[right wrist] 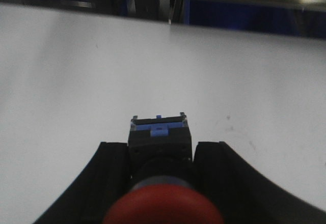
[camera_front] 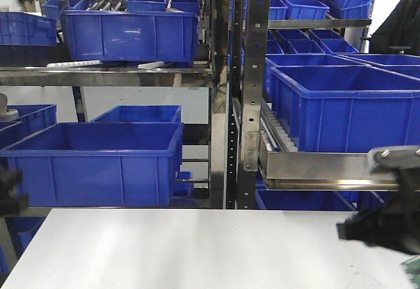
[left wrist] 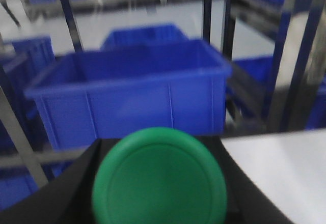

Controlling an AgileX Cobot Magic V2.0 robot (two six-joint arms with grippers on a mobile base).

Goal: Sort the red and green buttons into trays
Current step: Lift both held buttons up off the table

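Item 1 — my left gripper (left wrist: pixel 159 143). The fingers (left wrist: pixel 76 183) are closed on the green button (left wrist: pixel 159 179), one dark pad on each side of it. The domed cap faces the wrist camera and hides the base behind it. The view is soft with blur. In the front view this hand shows only as a dark shape at the picture's left edge.

Item 2 — my right gripper (right wrist: pixel 161 146). The fingers (right wrist: pixel 109 173) are clamped on the red button (right wrist: pixel 161 165), gripping its black body just behind the cap. The red cap is nearest the camera and the blocky base points to the far side, with a small blue tab on its end. The button hangs over the table (right wrist: pixel 61 81), apart from the surface. In the front view this hand sits at the near right.

Item 3: surroundings. The tabletop is white, with a few faint specks. Beyond its far edge stands a metal rack (camera_front: pixel 239 105) with shelves to the left and right. A large blue crate (camera_front: pixel 98 164) sits on the lower left shelf, straight beyond my left hand. More blue crates fill the upper and right shelves.
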